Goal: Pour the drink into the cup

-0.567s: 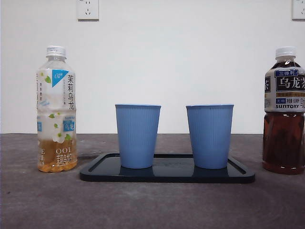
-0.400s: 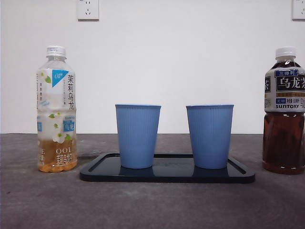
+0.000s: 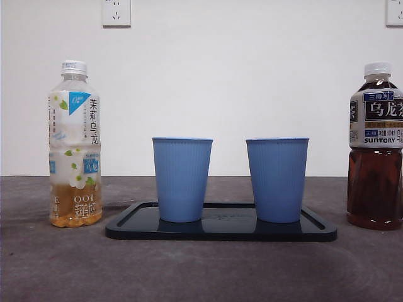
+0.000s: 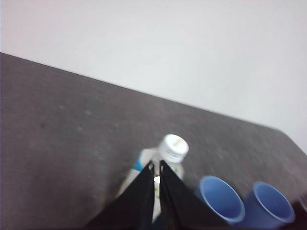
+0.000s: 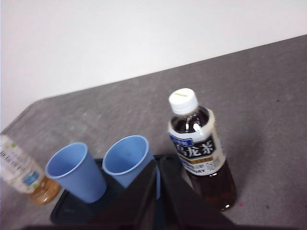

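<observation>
Two blue ribbed cups (image 3: 182, 179) (image 3: 277, 179) stand upright on a black tray (image 3: 220, 230). Left of the tray is a pale jasmine-tea bottle (image 3: 74, 145), about a quarter full and capped. Right of it stands a dark oolong-tea bottle (image 3: 376, 148), nearly full and capped. Neither arm appears in the front view. My left gripper (image 4: 155, 166) is raised shut and empty short of the pale bottle (image 4: 171, 149), with both cups (image 4: 220, 199) (image 4: 271, 203) beside it. The right gripper (image 5: 157, 163) is shut and empty, raised short of the tray, pointing towards the cups and the dark bottle (image 5: 197, 143).
The grey table (image 3: 201, 270) ends at a white wall carrying two power sockets (image 3: 116, 11). Bare tabletop lies in front of the tray and between the tray and each bottle.
</observation>
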Robot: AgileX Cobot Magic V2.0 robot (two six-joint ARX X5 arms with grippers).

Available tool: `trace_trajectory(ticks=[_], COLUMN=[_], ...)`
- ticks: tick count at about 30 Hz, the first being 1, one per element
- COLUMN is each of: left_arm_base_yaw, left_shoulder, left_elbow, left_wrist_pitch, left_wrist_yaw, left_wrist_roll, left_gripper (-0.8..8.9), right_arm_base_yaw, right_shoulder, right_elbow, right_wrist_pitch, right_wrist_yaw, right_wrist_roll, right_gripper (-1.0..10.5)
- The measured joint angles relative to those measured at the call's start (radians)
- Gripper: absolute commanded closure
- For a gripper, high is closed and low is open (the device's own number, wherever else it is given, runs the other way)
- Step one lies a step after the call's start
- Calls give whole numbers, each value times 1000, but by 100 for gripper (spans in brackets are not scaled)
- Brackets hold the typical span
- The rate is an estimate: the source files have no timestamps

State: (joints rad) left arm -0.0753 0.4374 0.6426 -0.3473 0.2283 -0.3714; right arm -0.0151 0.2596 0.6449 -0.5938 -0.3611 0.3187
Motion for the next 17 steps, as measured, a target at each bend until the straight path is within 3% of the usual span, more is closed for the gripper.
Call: trace_trajectory(ticks=[9, 17], left_arm_base_yaw=[-97, -190], left_shoulder=[130, 187], left_elbow=[134, 146], left_wrist_pitch=[-146, -226], left_wrist_yaw=[154, 216], left_wrist_roll=[102, 227], left_gripper=[798, 793], right_arm_base_yaw=[41, 141], right_shoulder=[118, 175], right_elbow=[166, 201], right_wrist_pitch=[-116, -161], right_wrist_yaw=[-108, -117], right_wrist_roll=[-148, -247], right_gripper=[937, 936])
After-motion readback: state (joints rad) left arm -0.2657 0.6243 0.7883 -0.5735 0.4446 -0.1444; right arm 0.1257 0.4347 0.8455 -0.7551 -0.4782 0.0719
